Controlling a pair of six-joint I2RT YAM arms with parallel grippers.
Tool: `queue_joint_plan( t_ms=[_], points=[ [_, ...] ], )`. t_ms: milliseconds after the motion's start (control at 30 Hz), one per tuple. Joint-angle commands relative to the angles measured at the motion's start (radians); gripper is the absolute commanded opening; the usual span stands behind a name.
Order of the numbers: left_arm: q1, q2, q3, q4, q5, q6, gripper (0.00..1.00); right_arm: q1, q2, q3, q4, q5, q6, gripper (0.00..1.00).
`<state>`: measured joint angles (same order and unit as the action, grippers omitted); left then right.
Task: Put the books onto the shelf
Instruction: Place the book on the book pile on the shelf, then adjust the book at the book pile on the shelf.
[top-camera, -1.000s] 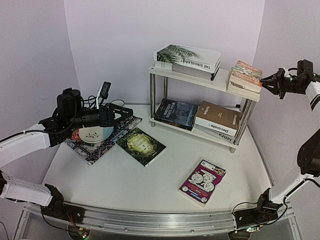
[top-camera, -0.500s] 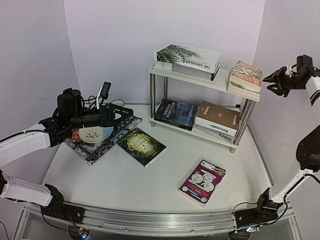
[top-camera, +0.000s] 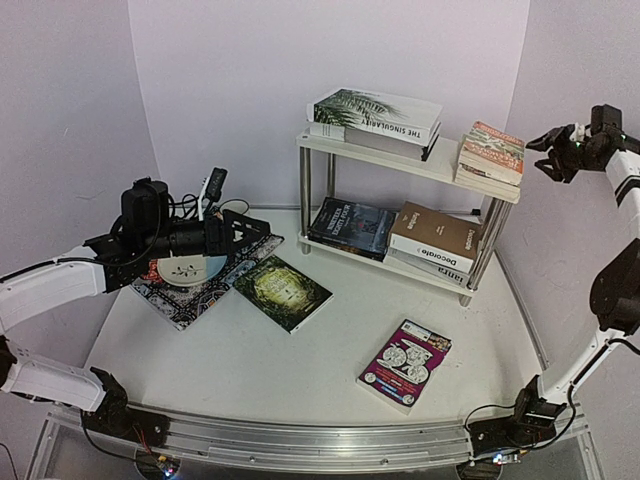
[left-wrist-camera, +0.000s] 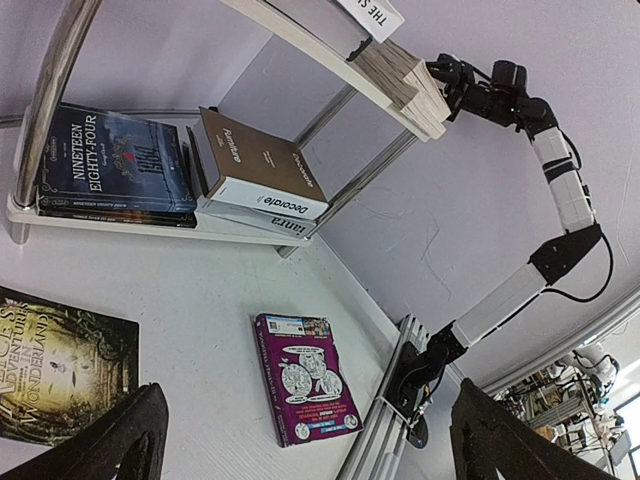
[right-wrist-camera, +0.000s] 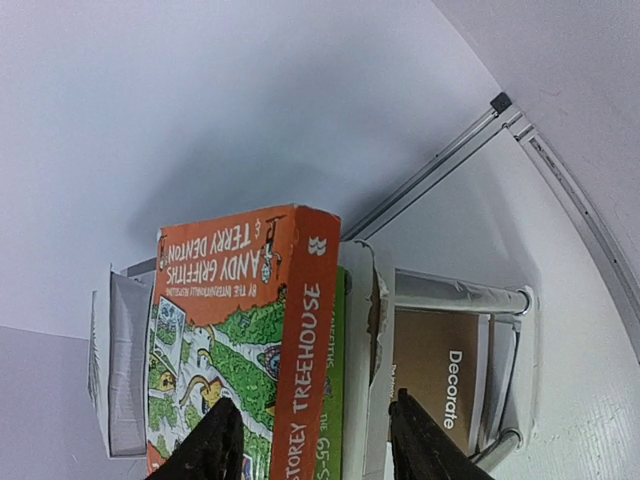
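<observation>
The magenta book (top-camera: 405, 365) and green book (top-camera: 282, 292) lie flat on the tabletop (top-camera: 250, 380) (thin, stiff, light paperbacks, probably best pinched across a long edge), while the left gripper (top-camera: 240, 232) and, beside the orange book (top-camera: 492, 152) on the shelf (top-camera: 400, 158), the right gripper both stand apart and empty.

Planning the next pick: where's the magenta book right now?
In the top view the magenta book lies flat on the table, front right, before the shelf and right of the dark green book.

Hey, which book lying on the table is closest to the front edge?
The magenta book with round emblems; the dark green book lies farther back, beside the patterned placemat.
</observation>
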<state>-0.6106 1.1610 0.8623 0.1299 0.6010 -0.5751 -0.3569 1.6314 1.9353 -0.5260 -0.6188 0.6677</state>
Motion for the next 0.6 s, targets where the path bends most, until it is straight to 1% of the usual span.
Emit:
queue_joint_plan(
  t_ms=[0,67,133,267,400,567],
  points=[
    [-0.004,-0.001,0.044,0.02,0.001,0.015,1.0,0.002,0.006,0.013,0.111,0.021,0.061,0.49],
    [-0.003,0.0,0.044,0.02,0.001,0.014,1.0,0.002,0.004,-0.028,0.195,-0.008,0.099,0.48],
    [-0.003,0.0,0.044,0.02,0.001,0.015,1.0,0.001,0.016,-0.045,0.245,-0.036,0.142,0.45],
    [-0.003,0.004,0.046,0.02,0.001,0.012,1.0,0.005,0.045,-0.037,0.274,-0.068,0.169,0.42],
    [-0.003,0.015,0.052,0.021,0.002,0.009,1.0,0.017,0.062,-0.049,0.328,-0.095,0.203,0.34],
    [-0.003,0.019,0.055,0.022,0.007,0.009,1.0,0.034,0.084,-0.037,0.338,-0.097,0.215,0.32]
  ],
)
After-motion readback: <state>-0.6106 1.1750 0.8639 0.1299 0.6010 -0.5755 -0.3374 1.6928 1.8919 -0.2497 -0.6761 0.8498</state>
